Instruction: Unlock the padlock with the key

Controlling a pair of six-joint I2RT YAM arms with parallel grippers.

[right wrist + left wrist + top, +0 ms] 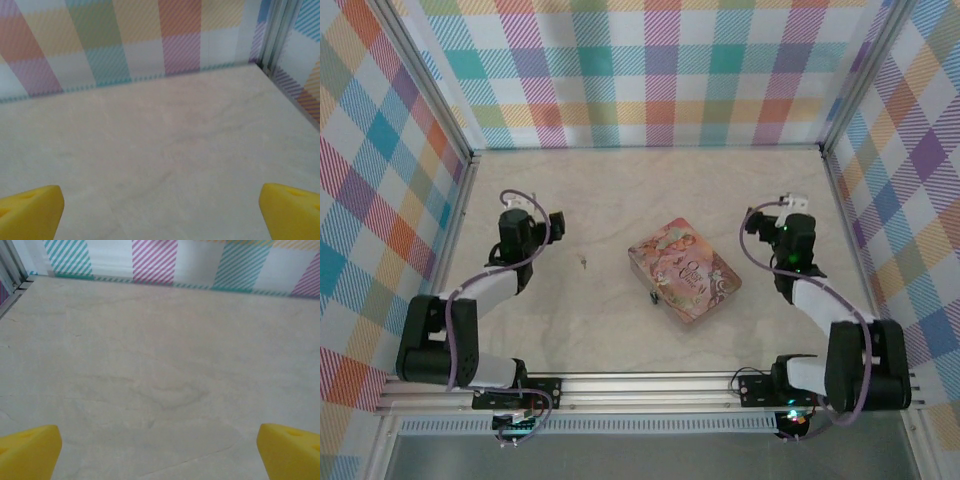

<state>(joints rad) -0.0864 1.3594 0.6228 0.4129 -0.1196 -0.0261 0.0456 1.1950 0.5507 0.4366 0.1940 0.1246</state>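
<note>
The padlock [653,297] sits at the near-left edge of the pink tin [683,270]. The key [583,262] lies on the table [620,190] further left (well apart from it). The left gripper [160,452] and right gripper [160,212] each have fingers spread wide, empty.

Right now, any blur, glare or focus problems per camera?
Top external: even light, no glare, faint shadows; the key and the padlock show only as specks. Left wrist: the table grain and the wall stripes are crisp, while the yellow fingertips are slightly soft at the edges. Right wrist: the whole frame is soft and the wall plaid smeared.
</note>
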